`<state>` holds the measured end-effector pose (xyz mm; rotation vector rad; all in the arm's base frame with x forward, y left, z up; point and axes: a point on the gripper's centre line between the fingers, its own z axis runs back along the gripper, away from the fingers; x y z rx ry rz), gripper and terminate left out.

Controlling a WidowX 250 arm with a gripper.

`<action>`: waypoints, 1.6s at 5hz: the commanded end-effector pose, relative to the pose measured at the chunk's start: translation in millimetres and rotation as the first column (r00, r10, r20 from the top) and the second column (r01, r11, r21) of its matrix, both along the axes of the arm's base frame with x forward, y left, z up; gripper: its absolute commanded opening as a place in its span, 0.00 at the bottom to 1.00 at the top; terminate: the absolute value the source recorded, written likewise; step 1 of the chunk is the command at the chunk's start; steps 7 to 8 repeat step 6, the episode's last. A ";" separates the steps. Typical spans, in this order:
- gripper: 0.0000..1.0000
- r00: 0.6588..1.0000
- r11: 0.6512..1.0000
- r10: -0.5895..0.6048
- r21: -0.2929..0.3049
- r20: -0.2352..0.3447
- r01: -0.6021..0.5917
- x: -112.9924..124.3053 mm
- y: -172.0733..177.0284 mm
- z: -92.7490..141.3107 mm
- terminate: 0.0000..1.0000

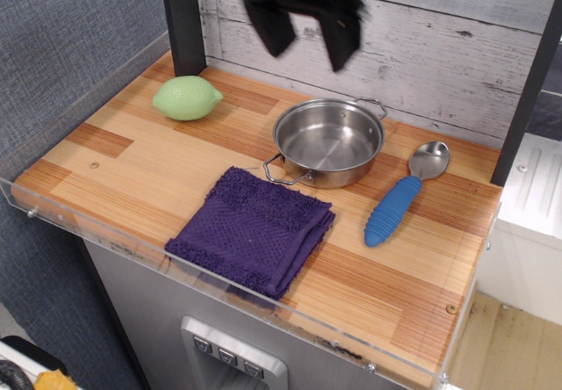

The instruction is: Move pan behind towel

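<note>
The pan is a small shiny steel pot with two wire loop handles. It stands upright on the wooden table, just behind the far right corner of the towel. The towel is a dark purple folded terry cloth near the front edge. My gripper is black, raised high above the table to the upper left of the pan. Its two fingers hang apart, open and empty.
A green lemon lies at the back left. A steel spoon with a blue ribbed handle lies right of the pan. A clear plastic rim runs along the table's front and left edges. A plank wall stands behind.
</note>
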<state>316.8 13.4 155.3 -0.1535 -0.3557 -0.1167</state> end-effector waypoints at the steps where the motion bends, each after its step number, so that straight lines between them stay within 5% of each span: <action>1: 1.00 0.992 0.988 0.117 0.107 -0.051 -0.111 -57.5 39.6 12.3 0.00; 5: 1.00 0.995 0.989 0.049 0.142 -0.092 -0.035 -65.6 48.1 4.4 0.00; 6: 1.00 0.995 0.989 0.049 0.142 -0.092 -0.035 -65.6 48.1 4.4 1.00; 8: 1.00 0.995 0.989 0.049 0.142 -0.092 -0.035 -65.6 48.1 4.4 1.00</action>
